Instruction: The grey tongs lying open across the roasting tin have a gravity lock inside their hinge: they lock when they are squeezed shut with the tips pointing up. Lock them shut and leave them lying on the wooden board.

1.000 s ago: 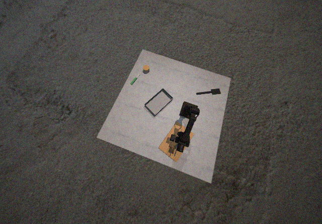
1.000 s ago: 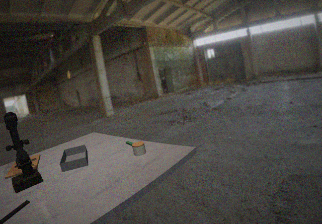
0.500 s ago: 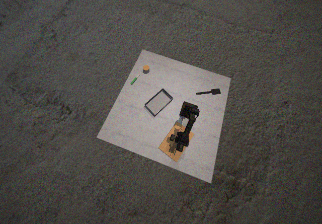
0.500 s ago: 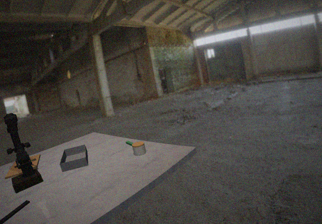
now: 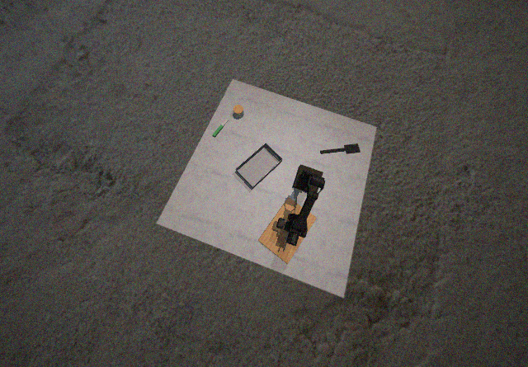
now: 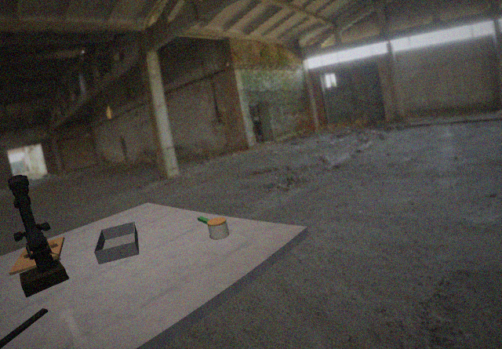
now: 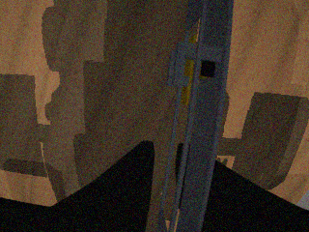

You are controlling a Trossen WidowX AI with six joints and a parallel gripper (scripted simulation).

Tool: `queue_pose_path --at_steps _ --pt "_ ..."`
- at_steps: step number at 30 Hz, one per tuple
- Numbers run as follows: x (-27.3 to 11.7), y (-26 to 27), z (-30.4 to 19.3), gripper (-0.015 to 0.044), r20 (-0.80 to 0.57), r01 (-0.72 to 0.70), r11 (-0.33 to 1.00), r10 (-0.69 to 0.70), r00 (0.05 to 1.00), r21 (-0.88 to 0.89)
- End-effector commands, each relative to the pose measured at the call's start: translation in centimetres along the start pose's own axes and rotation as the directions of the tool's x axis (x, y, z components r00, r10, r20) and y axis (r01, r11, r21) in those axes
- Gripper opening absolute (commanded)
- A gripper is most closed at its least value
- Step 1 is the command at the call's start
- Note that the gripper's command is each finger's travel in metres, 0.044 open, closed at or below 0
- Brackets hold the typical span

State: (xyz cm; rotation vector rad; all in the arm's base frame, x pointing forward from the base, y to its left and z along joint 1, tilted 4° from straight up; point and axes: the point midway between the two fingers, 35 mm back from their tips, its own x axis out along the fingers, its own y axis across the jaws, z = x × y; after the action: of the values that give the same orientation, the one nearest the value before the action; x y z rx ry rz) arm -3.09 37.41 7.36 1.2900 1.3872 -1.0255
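Observation:
The grey tongs [image 7: 209, 116] run lengthwise through the wrist view, their arms close together, with a yellow part and a small black square showing near the upper end. My gripper [image 7: 163, 153] is shut on the tongs, its black fingers on either side. The wooden board [image 5: 289, 256] [image 6: 22, 265] [image 7: 270, 43] lies below, with the arm's shadow across it. The tongs are held above the board. In the top and exterior views the arm hides the fingertips, and I cannot make out the tongs. Whether the lock is engaged cannot be told.
The empty roasting tin [image 5: 274, 152] [image 6: 117, 253] stands beside the board. A black spatula [image 5: 351, 148] [image 6: 24, 327] lies beyond the arm's base. An orange-topped jar [image 5: 238, 109] [image 6: 219, 230] and a green-handled knife [image 5: 218, 130] [image 6: 201, 219] are near the far edge.

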Motion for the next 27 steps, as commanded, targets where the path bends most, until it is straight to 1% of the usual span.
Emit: queue_pose_path --at_steps 1,5,27 --pt "0.36 -0.07 -0.02 -0.015 -0.009 0.005 1.0 -0.005 1.0 0.006" --pt "0.38 -0.07 -0.01 -0.015 -0.009 0.005 1.0 -0.005 1.0 0.006" --pt "0.4 -0.01 0.18 0.0427 0.001 0.0 1.0 0.0 1.0 0.0"
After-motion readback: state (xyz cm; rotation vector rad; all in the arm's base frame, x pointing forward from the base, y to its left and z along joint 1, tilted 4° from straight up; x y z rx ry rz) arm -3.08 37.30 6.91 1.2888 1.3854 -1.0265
